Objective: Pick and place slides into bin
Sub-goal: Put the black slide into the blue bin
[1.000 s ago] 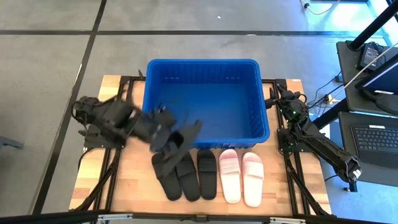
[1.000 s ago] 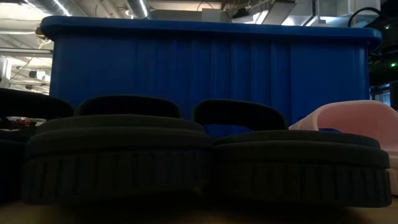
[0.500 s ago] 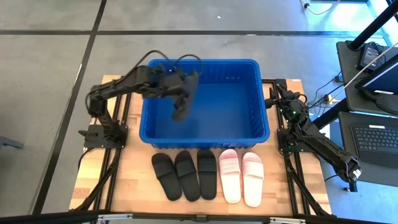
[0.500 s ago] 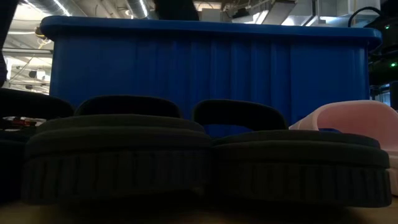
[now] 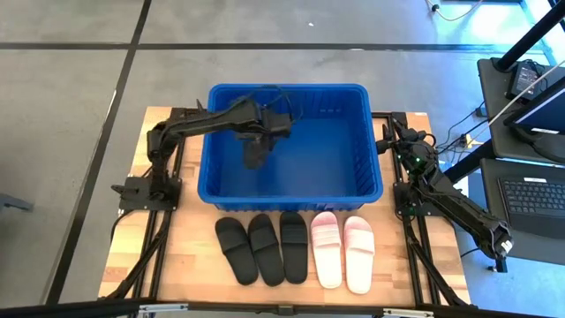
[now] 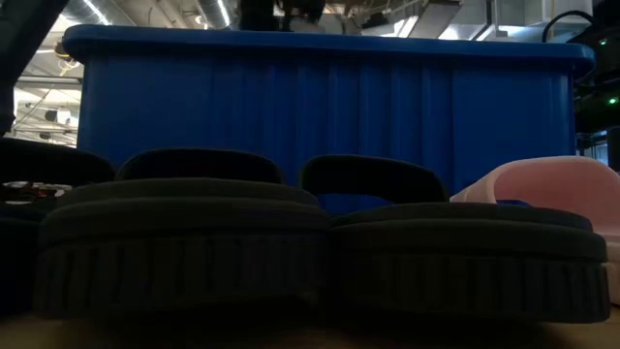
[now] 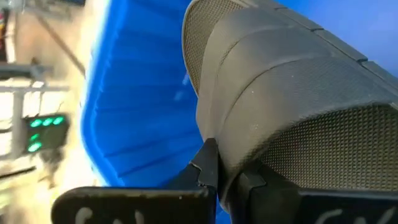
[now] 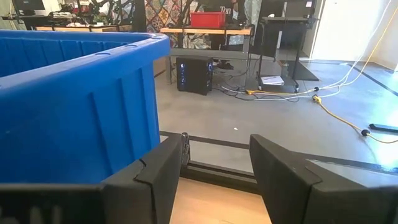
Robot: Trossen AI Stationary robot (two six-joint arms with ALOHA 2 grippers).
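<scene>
Black slide: we see it clamped in the left gripper point(image 5: 256, 146), hanging toe-down over the inside of the bin point(image 5: 371, 150), just below the gripper.
Change: a second ago this slide point(image 5: 254, 155) was only just lifted off the row on the table point(image 5: 159, 265), in front of the bin; half a second ago it was already over the bin; now the arm reaches further in and the slide sits over the left half of the floor.
Meaning: we judge the carry is all but done and the release is what remains; none of the six is in the bin yet.
Left gripper: shut on the slide's strap, as the left wrist view shows point(image 7: 214, 177) with the ribbed strap point(image 7: 280, 106) in the right part of the frame.
Right gripper: parked off the bin's right side near the table edge point(image 5: 501, 240), jaws apart and holding nothing point(image 8: 214, 165).
Rest of the slides: three black point(image 5: 263, 249) and two pink point(image 5: 342, 252) lie in a row, well apart from the left gripper, in front of the bin.
Hidden: from above, the gripper covers the held slide's strap, so we cannot tell whether its toe touches the bin floor.
Low view: two black slides point(image 6: 184, 242) block almost everything; only the bin's front wall point(image 6: 329, 107) and a dark sliver of arm above its rim show, and the held slide is out of sight.
</scene>
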